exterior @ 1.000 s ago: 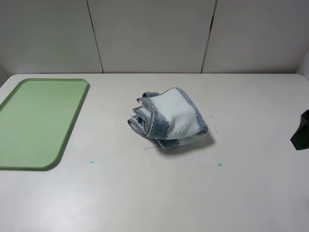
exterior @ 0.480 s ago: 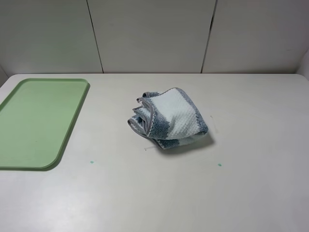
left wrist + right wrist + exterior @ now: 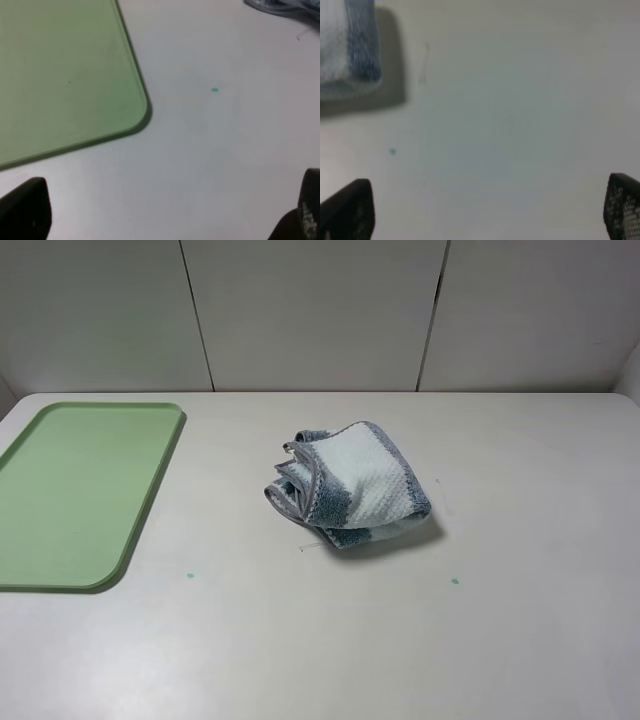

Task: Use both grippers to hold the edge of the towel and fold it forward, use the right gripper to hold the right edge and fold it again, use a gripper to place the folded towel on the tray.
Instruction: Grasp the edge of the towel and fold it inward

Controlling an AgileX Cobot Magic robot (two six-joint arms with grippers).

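The towel lies in a folded, slightly bunched bundle in the middle of the white table, its grey hem showing in layers on its left side. The light-green tray lies empty at the left, well apart from the towel. Neither gripper shows in the exterior high view. In the left wrist view my left gripper is open and empty above bare table by the tray's rounded corner, with a bit of the towel far off. In the right wrist view my right gripper is open and empty, away from the towel.
Small green dots mark the table, one near the tray's front corner and one in front of the towel to the right. A thin loose thread lies by the towel's front. A white panelled wall stands behind the table.
The black tip of the right arm at the right edge of the exterior view one second ago has drawn out of view. The towel and tray have not moved.
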